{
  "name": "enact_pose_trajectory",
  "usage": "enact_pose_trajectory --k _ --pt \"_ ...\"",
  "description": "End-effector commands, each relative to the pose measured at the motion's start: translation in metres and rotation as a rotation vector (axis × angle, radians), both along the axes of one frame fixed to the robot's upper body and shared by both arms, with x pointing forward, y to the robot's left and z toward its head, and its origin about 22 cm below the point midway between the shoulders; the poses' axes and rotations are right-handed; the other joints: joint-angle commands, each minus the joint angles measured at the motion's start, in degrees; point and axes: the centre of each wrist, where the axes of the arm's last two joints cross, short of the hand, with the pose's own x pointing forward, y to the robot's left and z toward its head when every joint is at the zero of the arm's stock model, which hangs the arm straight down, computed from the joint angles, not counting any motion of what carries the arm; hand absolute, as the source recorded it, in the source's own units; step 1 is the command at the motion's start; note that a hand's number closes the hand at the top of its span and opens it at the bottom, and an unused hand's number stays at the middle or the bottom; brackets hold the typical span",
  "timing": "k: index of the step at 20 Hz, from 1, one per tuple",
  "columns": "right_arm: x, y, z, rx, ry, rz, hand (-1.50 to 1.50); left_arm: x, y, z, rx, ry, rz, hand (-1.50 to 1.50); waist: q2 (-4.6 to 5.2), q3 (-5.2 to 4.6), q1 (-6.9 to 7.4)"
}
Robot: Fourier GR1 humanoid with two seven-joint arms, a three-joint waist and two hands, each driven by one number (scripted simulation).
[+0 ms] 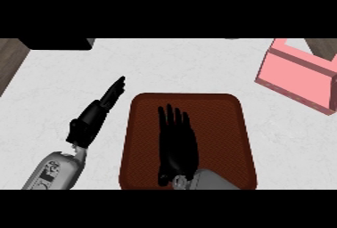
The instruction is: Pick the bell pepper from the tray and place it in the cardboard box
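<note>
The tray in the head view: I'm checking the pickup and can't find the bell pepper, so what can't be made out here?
- Bell pepper: not visible; the right hand, fingers straight, lies over the middle of the tray and may cover it.
- Pink box: cut off by the right edge; its inside is not shown.
- Dark object at the top left: cut off, unidentifiable.
- Left hand: open on the counter beside the tray.

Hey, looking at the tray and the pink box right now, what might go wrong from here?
1. The right hand lies flat over the tray and no pepper shows, so it may be hidden underneath and hard to grasp.
2. The box sits at the far right, partly out of view, so placement may be misjudged.
</note>
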Motion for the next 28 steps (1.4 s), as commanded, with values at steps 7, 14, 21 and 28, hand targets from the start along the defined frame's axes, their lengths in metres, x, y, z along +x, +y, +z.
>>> enact_pose_trajectory --k 7,14,21,28 --pt "0.031 0.005 -0.025 -0.009 0.027 -0.099 -1.5 -0.008 -0.004 -0.005 -0.017 0.002 -0.004 0.0 0.02 0.02 0.04" --pt "0.032 0.0 -0.029 -0.03 0.02 -0.079 -1.5 -0.004 0.001 0.002 0.013 -0.011 0.02 0.0 -0.04 0.02 -0.31" --pt "0.028 0.003 -0.065 -0.05 0.083 -0.066 -1.5 0.0 -0.017 -0.008 0.003 -0.016 0.002 0.0 0.04 0.02 -0.1" --pt "0.037 -0.003 -0.067 -0.062 0.127 -0.083 -1.5 -0.009 0.0 -0.001 -0.008 0.004 0.008 0.0 -0.03 0.02 -0.19"
